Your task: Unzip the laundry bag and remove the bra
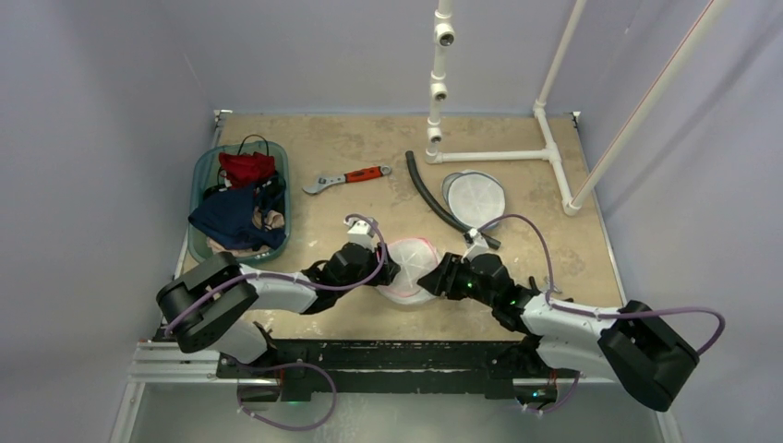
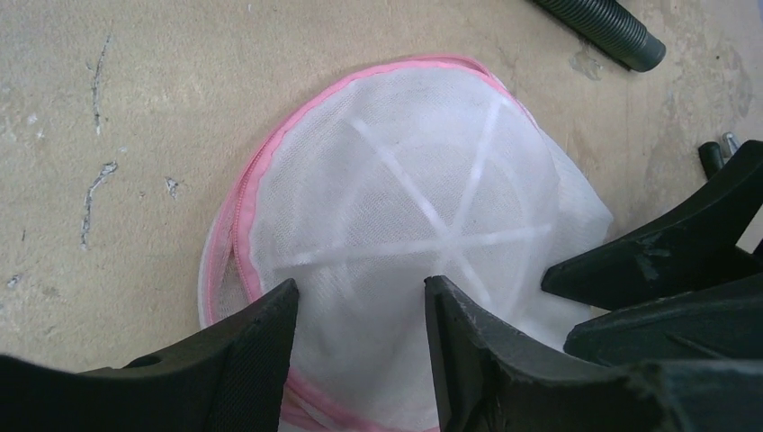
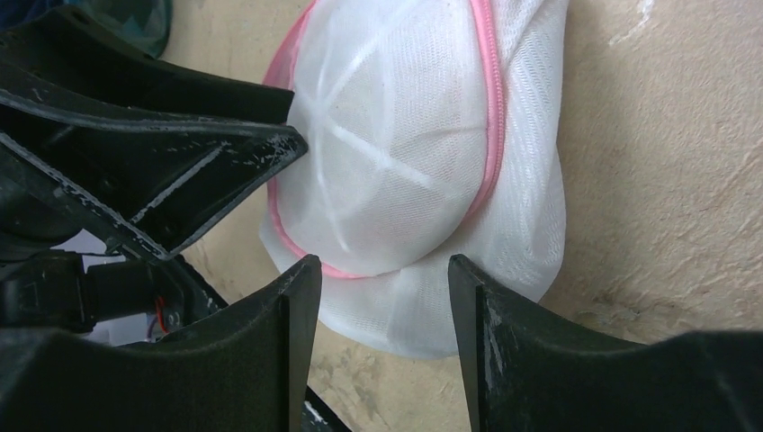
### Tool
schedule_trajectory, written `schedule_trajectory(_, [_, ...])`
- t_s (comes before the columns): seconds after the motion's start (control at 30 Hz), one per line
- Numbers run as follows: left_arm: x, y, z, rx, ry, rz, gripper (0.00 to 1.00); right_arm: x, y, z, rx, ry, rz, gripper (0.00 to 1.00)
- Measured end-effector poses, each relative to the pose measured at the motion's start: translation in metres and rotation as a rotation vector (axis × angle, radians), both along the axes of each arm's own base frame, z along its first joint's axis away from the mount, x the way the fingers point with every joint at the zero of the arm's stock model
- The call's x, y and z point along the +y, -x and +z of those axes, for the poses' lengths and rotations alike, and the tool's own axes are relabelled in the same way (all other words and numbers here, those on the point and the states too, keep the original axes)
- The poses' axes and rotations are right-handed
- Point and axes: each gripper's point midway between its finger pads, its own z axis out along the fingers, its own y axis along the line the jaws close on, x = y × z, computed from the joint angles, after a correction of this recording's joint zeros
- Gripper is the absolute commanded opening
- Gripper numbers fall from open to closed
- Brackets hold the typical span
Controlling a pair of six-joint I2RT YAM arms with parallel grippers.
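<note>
**Laundry bag lies between both tools at the near middle of the desk**

The laundry bag (image 1: 409, 268) lies on the desk (image 1: 369, 138) at its near middle, just ahead of the arm bases; you see it as a white mesh dome with stiff white ribs meeting at the crown, and a pink zip band (image 3: 490, 117) running round it; nothing inside shows through the mesh. Your left tool (image 2: 360, 288) is at the bag's left side, its jaws partly parted and astride the near rim of the dome, with mesh filling the gap between them; you cannot tell whether the pads press on the fabric. Your right tool (image 3: 385, 265) faces it from the right, jaws likewise standing apart with the bag's lower edge between them; here too it is unclear whether they touch the cloth. The two tools sit close to each other across the bag; each wrist view shows the other's black fingers beside the dome.

Just behind the bag to the right lies a black ribbed hose (image 1: 434, 198), slanting away, with a round white mesh disc (image 1: 474, 196) right beside it; further back stands a white pipe frame (image 1: 499, 155). A wrench (image 1: 346, 177) with a red handle lies behind the bag to the left; at the desk's left side a teal basket (image 1: 198, 171) holds a red garment (image 1: 246, 168) and a navy garment (image 1: 231, 217).
</note>
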Motion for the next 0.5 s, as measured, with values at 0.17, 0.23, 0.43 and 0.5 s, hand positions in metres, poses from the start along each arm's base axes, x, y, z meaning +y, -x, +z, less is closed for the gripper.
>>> schedule_trajectory(0.17, [-0.003,-0.002,-0.003,0.001,0.046,0.018,0.45,0.003,0.001,-0.009,0.021,-0.005,0.010,0.57])
schedule_trajectory(0.23, [-0.003,-0.001,-0.003,0.000,0.061,0.024,0.43,0.005,0.000,-0.010,0.018,-0.008,0.010,0.58])
schedule_trajectory(0.43, [0.004,0.003,-0.010,0.015,0.083,0.055,0.33,0.008,-0.002,-0.010,0.010,-0.019,0.017,0.59])
schedule_trajectory(0.5, [0.006,0.005,-0.010,0.019,0.095,0.062,0.31,0.010,-0.001,-0.013,0.012,-0.027,0.025,0.59])
